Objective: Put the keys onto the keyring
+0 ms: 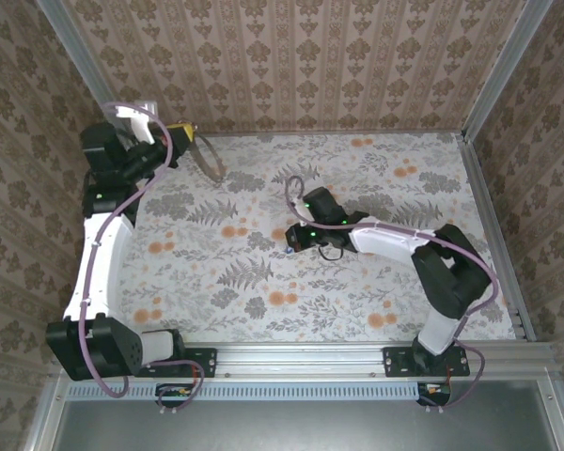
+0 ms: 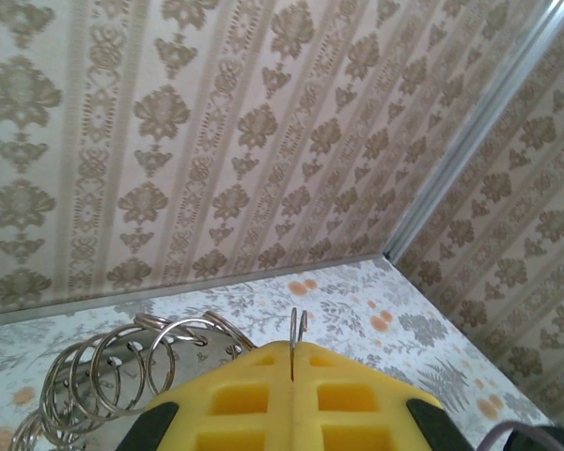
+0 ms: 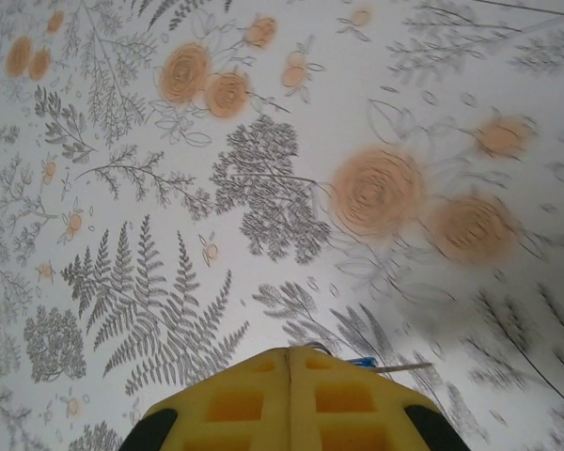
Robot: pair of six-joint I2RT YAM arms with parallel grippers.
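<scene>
My left gripper (image 1: 183, 129) is raised at the far left corner of the table and is shut on the keyring. In the left wrist view a thin metal ring (image 2: 298, 327) sticks up edge-on from between the yellow fingertips of the left gripper (image 2: 291, 346). The keyring's chain of linked rings (image 2: 113, 376) curls off to the left. From above, the keyring (image 1: 210, 160) hangs as an oval loop. My right gripper (image 1: 293, 240) hovers low over mid-table, shut. The key (image 3: 362, 362), with a blue head and a thin blade pointing right, pokes out at the tips of the right gripper (image 3: 289, 350).
The table (image 1: 376, 282) has a floral cloth, and patterned walls (image 1: 301, 56) close it in at the back and sides. A metal corner post (image 2: 470, 132) stands at the far right. Purple cables (image 1: 122, 207) run along both arms.
</scene>
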